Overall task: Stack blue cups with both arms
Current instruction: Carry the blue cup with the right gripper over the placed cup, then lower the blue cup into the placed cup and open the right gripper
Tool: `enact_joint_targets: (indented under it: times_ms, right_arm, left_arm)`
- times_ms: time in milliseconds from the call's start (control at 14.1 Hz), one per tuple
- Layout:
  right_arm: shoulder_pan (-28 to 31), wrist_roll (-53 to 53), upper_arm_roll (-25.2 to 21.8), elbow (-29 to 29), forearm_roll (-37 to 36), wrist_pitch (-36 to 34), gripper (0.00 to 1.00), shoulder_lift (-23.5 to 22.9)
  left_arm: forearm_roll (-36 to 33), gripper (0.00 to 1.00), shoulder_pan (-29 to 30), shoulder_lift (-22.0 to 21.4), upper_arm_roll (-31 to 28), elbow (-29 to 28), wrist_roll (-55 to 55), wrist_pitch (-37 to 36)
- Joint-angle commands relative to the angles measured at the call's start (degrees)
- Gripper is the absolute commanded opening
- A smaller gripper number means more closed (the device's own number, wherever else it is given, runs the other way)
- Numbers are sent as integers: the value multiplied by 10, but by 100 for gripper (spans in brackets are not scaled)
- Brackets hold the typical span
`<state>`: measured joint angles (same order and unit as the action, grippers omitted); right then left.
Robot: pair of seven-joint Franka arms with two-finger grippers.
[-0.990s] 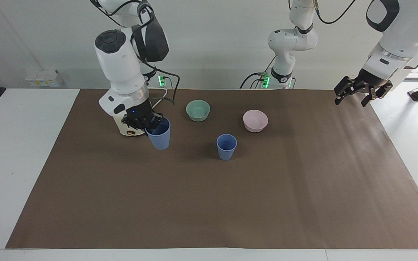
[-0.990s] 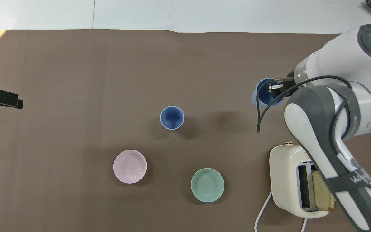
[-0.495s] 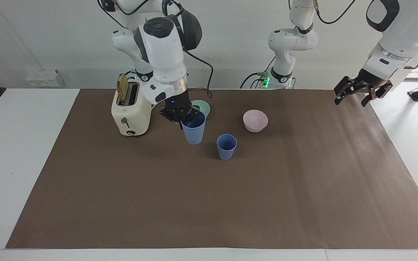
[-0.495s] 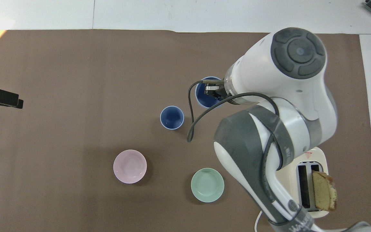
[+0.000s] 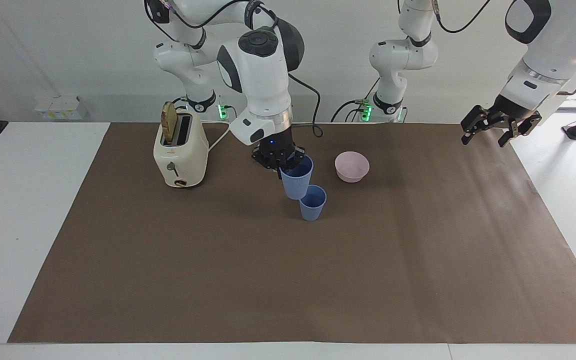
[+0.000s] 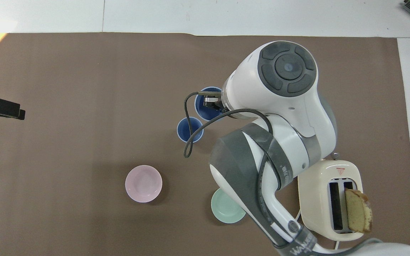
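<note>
- Brown mat [image 5: 288,280] is covering my table.
- My right gripper [image 5: 282,159] is gripping a raised blue cup [image 5: 296,183] at centre frame, over the standing blue cup [image 5: 312,202].
- My left gripper [image 5: 493,128] is waiting spread apart, upper right of the facing view.
- Toaster [image 5: 180,156] and pink bowl [image 5: 351,166] are flanking them.

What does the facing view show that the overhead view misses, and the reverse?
Facing only: both arm bases and the held blue cup raised off the mat. Overhead only: the teal-green bowl and both toaster slots. Both: right claw gripping the held cup's rim, standing blue cup, pink bowl, left claw waiting at the mat's edge.
</note>
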<state>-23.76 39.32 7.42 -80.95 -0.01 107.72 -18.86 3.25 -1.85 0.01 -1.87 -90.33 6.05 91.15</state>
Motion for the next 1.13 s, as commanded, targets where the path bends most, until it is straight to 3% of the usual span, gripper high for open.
enact_joint_targets:
  times_ms: [0, 1061]
  right_arm:
    - [-23, 36, 0, 15, -19, 19, 0, -28]
    - [-44, 38, 1, -47, -18, 57, 0, -43]
  left_arm:
    - [-4, 100, 8, 6, 6, 15, 1, -12]
    - [-3, 100, 8, 6, 6, 14, 0, -10]
